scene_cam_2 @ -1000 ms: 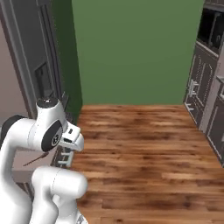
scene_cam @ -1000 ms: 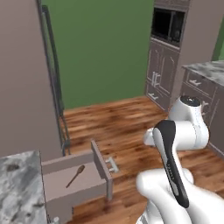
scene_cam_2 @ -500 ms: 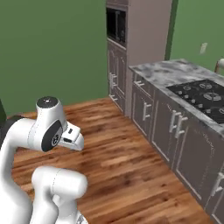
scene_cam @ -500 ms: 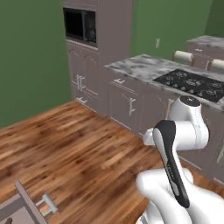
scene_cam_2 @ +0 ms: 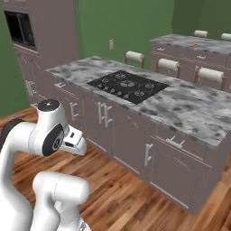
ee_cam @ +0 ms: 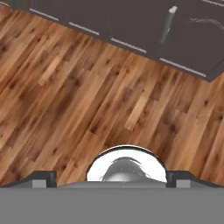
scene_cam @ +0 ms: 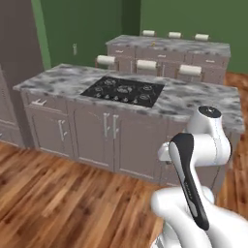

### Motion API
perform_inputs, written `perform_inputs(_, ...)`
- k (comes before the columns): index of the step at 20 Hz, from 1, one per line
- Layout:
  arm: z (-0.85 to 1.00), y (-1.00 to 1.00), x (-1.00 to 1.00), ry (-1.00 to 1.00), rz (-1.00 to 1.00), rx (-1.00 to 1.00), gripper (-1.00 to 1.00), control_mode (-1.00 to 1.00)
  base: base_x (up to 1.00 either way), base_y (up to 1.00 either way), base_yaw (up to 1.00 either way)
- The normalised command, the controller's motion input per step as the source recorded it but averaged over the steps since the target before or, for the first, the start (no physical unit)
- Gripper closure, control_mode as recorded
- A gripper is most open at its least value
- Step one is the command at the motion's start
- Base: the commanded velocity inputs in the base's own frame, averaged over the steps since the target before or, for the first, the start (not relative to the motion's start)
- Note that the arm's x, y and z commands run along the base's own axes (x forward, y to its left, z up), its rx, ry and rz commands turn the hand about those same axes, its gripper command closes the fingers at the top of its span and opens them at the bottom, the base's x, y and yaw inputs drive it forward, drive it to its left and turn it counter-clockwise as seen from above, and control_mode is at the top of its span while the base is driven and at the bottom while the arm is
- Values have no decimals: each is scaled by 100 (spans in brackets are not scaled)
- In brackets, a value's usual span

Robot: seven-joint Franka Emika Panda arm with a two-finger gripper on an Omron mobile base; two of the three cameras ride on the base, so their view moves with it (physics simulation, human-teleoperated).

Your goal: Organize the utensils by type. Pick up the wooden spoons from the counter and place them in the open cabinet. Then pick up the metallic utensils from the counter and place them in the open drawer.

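My gripper (ee_cam: 112, 176) hangs open over bare wooden floor (ee_cam: 87, 96), one dark fingertip (ee_cam: 43, 176) at each lower corner of the hand view and nothing between them. The arm is folded close over the base, with the hand (scene_cam_2: 76, 140) pointing down at the floor in front of an island's cabinet fronts (ee_cam: 131, 22). The wooden spoons, the metallic utensils, the open cabinet, the open drawer and the task's counter are out of view.
A marbled island (scene_cam: 203, 104) with a black cooktop (scene_cam: 123, 90) stands right ahead, with grey-brown doors and silver bar handles (scene_cam_2: 147, 154) below. Behind it, white-cushioned stools (scene_cam: 189, 70) line a second marbled top (scene_cam: 169, 42). A tall unit with a built-in oven (scene_cam_2: 20, 28) stands at the left.
The whole picture has swung: the base has turned from the open drawer with a utensil in it, past the oven wall, to face the cooktop island. The gripper has stayed open.
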Motion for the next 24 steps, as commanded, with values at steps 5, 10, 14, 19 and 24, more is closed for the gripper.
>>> perform_inputs(5,0,0,0,0,0,0,-100,100,1,-80,-54)
perform_inputs(10,0,0,0,0,0,0,-100,100,15,-76,-46)
perform_inputs(14,0,0,0,0,0,0,-100,100,25,-73,-39)
perform_inputs(19,0,0,0,0,0,0,-100,100,35,-69,-35)
perform_inputs(24,0,0,0,0,0,0,-100,100,51,-61,-26)
